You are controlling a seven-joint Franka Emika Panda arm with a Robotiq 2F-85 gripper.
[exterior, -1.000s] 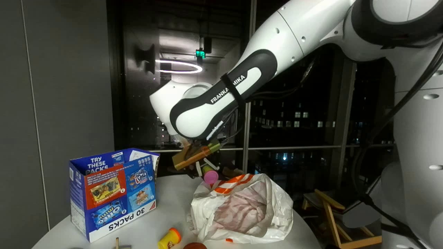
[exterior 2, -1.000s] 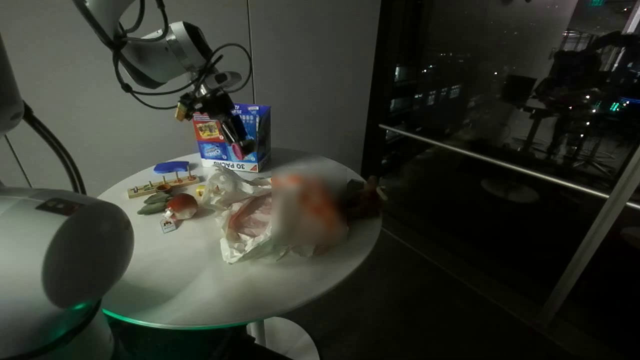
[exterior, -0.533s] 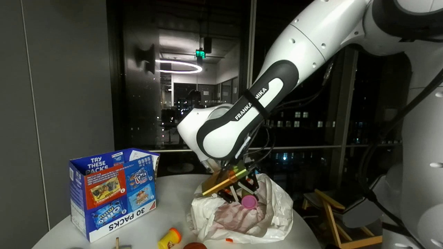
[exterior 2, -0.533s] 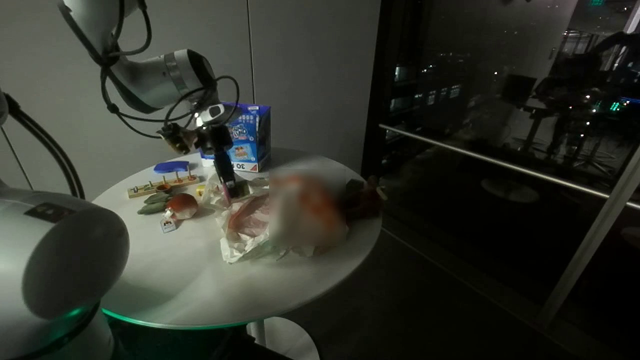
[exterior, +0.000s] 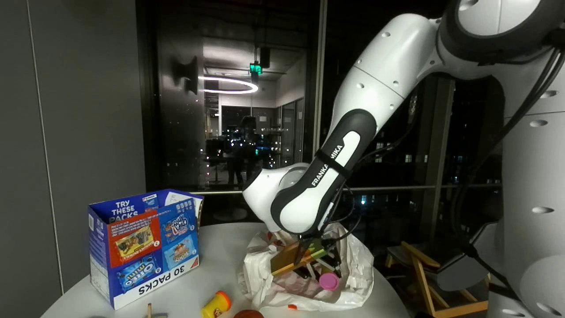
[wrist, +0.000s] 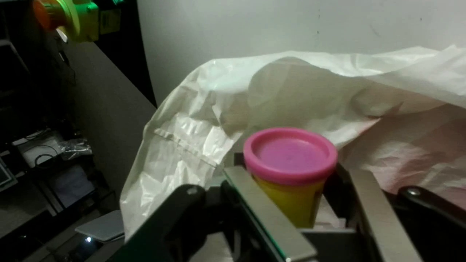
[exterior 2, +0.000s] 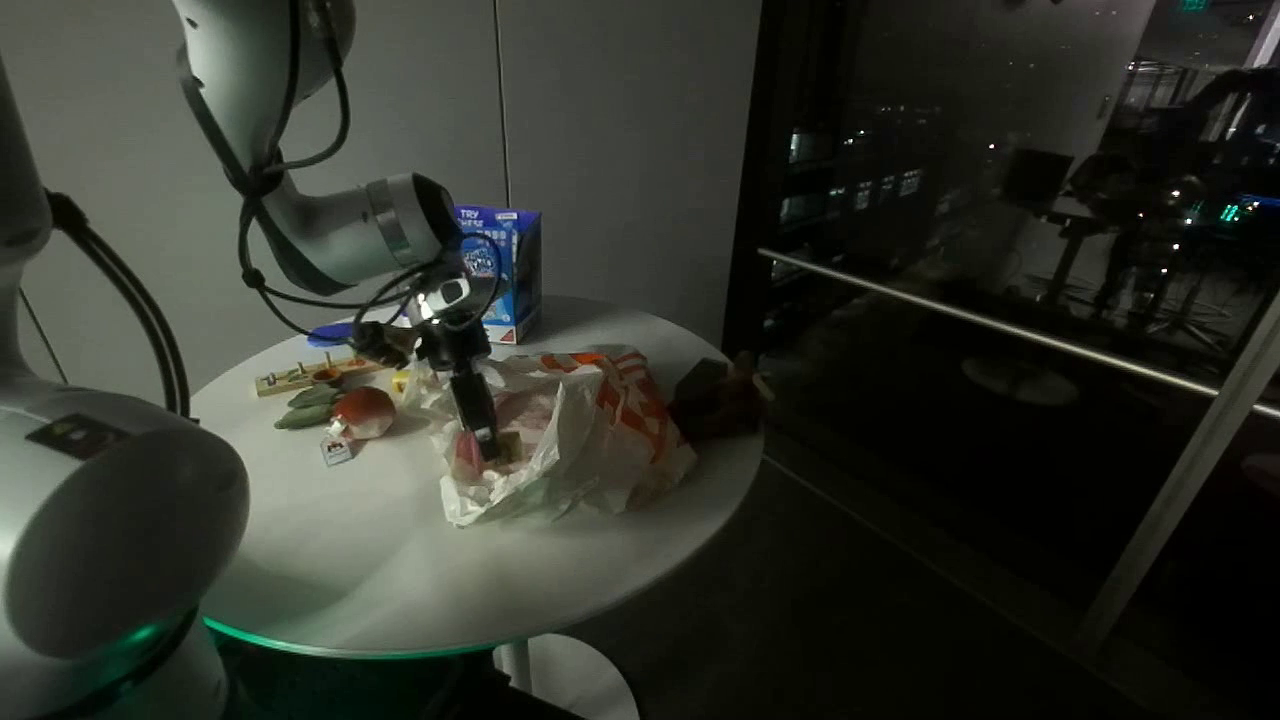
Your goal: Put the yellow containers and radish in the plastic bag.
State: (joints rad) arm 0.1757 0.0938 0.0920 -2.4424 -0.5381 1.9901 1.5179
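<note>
Releasing a smooth, cylindrical yellow container [wrist: 290, 165], end effector [wrist: 295, 171] at the mouth of the crinkled plastic bag [exterior 2: 585, 430].

The plastic bag [wrist: 284, 102] looks thin and wrinkled, with glossy spots — the yellow container [wrist: 296, 203] and its lid [wrist: 291, 153] seem of smooth plastic; the carton [exterior: 145, 251] is printed cardboard, the peg board [exterior 2: 290, 381] pale wood — the worktop [exterior 2: 370, 560] smooth, with a soft sheen

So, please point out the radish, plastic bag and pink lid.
Radish [exterior 2: 366, 410]: in an exterior view, red body.
Plastic bag [exterior 2: 582, 432]: in an exterior view, wall.
Pink lid [wrist: 290, 154]: in the wrist view, top.
</note>
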